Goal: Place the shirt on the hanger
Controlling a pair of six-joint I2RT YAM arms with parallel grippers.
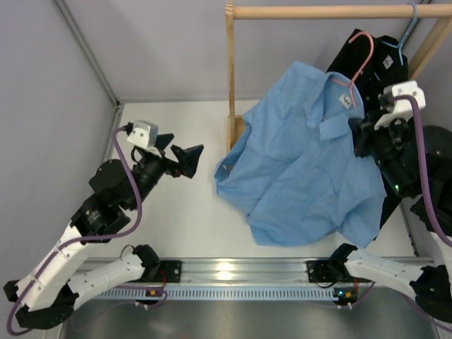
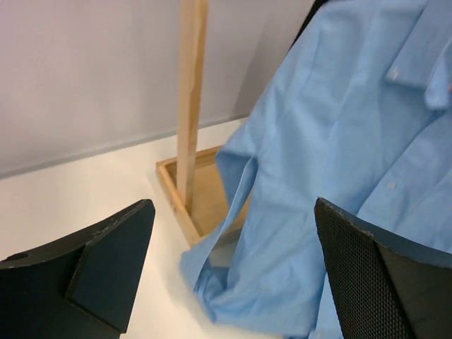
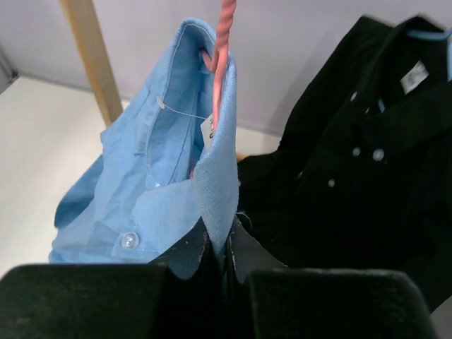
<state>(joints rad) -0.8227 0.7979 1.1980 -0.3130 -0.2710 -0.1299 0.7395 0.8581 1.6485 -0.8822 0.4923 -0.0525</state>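
Observation:
The light blue shirt (image 1: 304,162) hangs spread out, its lower part lying on the white table. The pink wire hanger (image 1: 359,60) rises out of its collar, its hook free below the wooden rail. My right gripper (image 1: 361,134) is shut on the shirt's collar (image 3: 219,191) beside the hanger's twisted neck (image 3: 224,42). My left gripper (image 1: 192,161) is open and empty, a short way left of the shirt's sleeve (image 2: 233,275), its fingers (image 2: 106,261) apart.
A wooden rack stands at the back with a rail (image 1: 325,11), a post (image 1: 230,78) and a base tray (image 2: 176,191). A black shirt (image 1: 381,56) hangs on a pale blue hanger (image 1: 408,28) at the right, close behind my right gripper.

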